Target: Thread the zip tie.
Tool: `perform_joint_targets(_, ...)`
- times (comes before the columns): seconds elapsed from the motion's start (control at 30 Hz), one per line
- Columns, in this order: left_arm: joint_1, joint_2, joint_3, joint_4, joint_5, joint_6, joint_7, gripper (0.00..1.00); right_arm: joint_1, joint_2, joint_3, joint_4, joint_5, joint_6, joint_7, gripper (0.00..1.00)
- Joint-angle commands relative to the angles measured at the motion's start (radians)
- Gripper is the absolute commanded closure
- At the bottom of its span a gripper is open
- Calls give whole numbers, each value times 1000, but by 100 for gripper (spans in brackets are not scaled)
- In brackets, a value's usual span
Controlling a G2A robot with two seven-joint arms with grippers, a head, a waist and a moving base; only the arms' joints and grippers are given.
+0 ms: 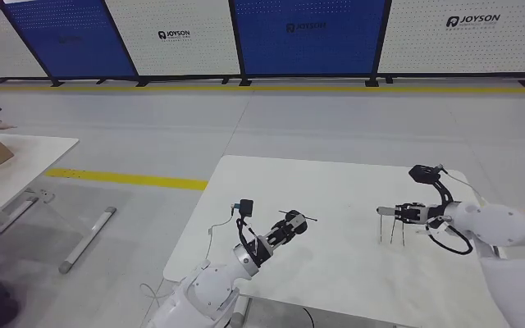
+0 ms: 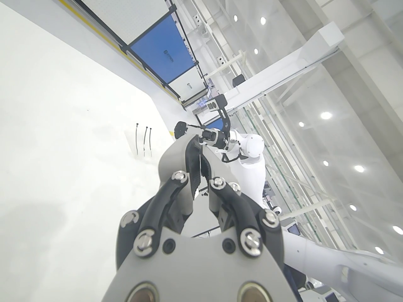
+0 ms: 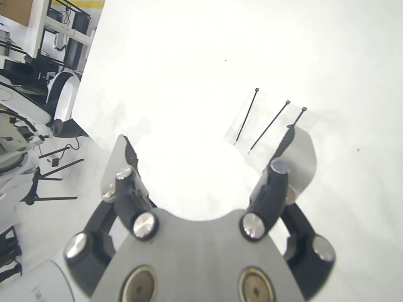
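My left gripper [image 1: 294,221] is above the white table [image 1: 328,180], left of its middle. It is shut on a thin black zip tie [image 1: 310,218] that sticks out sideways past the fingers. In the left wrist view the tie [image 2: 200,162] runs between the closed pads [image 2: 192,171]. Three more black zip ties [image 1: 392,232] lie side by side on the table's right part, on clear strips [image 3: 247,116]. My right gripper [image 1: 387,212] hovers just above them, open and holding nothing [image 3: 209,139]. One of its fingertips [image 3: 292,141] covers the end of the nearest tie [image 3: 299,116].
The table's left edge [image 1: 197,213] and front edge drop to grey floor with a yellow line [image 1: 123,177]. Another white table [image 1: 33,156] stands far left. Blue and white panels [image 1: 303,37] line the back. The stretch of table between the two grippers is bare.
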Motion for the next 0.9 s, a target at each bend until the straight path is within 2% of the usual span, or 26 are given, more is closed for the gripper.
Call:
perform_joint_targets(0.0,0,0,0,0,0,0,0,100,-2,-1,-4,12,9,33,-12,0)
perform_joint_targets(0.13,0,0,0,0,0,0,0,100,58,-4,-28,52,12,131,46,0)
perform_joint_targets(0.23,0,0,0,0,0,0,0,100,99,-8,-70,76,1,172,101,0)
perform_joint_targets(0.37,0,0,0,0,0,0,0,100,175,-21,-149,143,-60,241,121,0)
perform_joint_targets(0.7,0,0,0,0,0,0,0,100,182,-24,-159,156,-64,249,123,0)
perform_joint_targets(0.87,0,0,0,0,0,0,0,100,172,-30,-219,143,-141,291,97,0)
